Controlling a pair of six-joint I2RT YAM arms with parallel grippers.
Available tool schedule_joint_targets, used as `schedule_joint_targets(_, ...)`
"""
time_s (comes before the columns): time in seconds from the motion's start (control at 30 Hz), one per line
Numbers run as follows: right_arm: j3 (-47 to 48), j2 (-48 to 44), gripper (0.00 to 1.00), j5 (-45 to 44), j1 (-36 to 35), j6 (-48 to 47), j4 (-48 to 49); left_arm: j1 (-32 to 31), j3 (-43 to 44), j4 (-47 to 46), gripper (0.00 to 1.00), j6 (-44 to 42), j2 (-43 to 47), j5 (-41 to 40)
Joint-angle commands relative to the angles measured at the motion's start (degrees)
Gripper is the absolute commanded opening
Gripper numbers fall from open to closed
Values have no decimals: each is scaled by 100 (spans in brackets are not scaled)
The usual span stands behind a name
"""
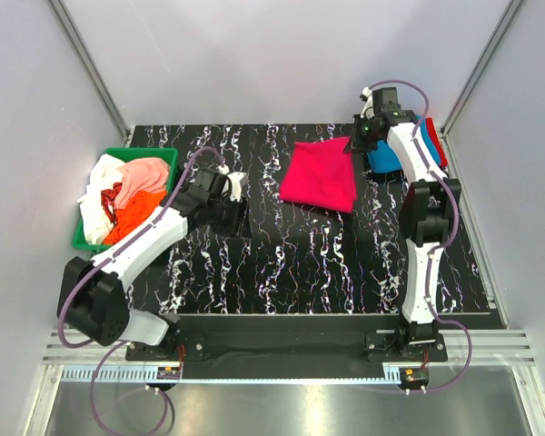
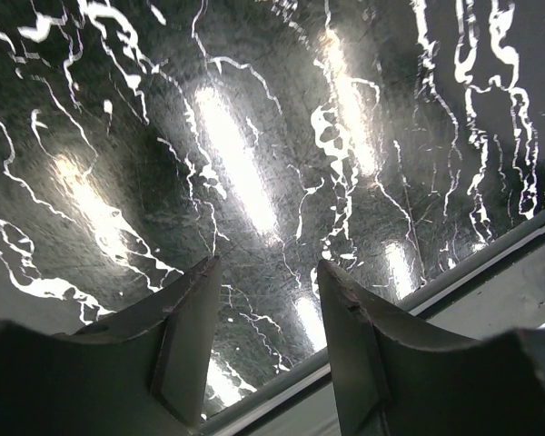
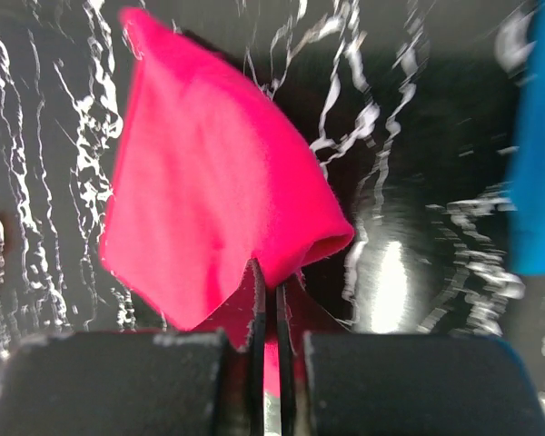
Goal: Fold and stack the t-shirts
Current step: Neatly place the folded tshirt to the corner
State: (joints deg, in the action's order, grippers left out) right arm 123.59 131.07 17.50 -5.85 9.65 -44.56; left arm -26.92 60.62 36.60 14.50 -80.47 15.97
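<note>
Right tool [image 1: 352, 145], top view: clamped on the far right corner of the bright magenta-pink cloth t-shirt [image 1: 320, 177]. This t-shirt lies folded to a rough rectangle on the far half of the black, white-veined marble-pattern worktop [image 1: 327, 263]. Just beside the held corner, partly under the right arm, lie a blue cloth t-shirt [image 1: 382, 162] and a red cloth t-shirt [image 1: 435, 145], side by side. The left tool [image 1: 239, 186] hovers well above bare worktop, between the magenta-pink t-shirt and the green plastic bin [image 1: 150, 154] at the left edge. The bin holds a loose heap: a white cloth t-shirt [image 1: 95, 213], a peach-pink cloth t-shirt [image 1: 145, 173] and an orange cloth t-shirt [image 1: 136, 213].

Left wrist view: the two dark fingers [image 2: 186, 318] stand moderately apart with nothing between them. Beyond them only glossy worktop and its pale edge rail [image 2: 490, 282] are visible.

Right wrist view, blurred: the thin fingertips [image 3: 257, 300] are pressed almost together, pinching a fold of the magenta-pink cloth. The cloth spreads away from the pinch in a raised, curled flap. The blue t-shirt shows at the right edge, apart from the flap.
</note>
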Motion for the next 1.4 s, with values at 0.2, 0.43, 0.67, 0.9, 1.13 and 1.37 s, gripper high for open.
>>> schedule_joint_targets(0.2, 692, -784, 0, -1099, -13, -1490, -738, 11, 55, -197, 52, -202, 312, -67)
schedule_joint_targets(0.43, 526, -1021, 0, -2197, 57, -2397, -958, 11, 38, -188, 52, -193, 330, -6)
schedule_joint_targets(0.67, 895, -1109, 0, -1997, 268, -2696, -792, 11, 64, -188, 52, -211, 172, 65)
schedule_joint_targets(0.9, 605, -1452, 0, -2075, 453, -2933, -370, 11, 55, -144, 52, -220, 198, -24)
schedule_joint_targets(1.13, 719, -1531, 0, -1838, 550, -3364, -203, 2, 64, -144, 52, -220, 189, 135)
schedule_joint_targets(1.37, 1360, -1057, 0, -1759, 1006, -3505, -185, 11, 55, -144, 52, -229, 216, 135)
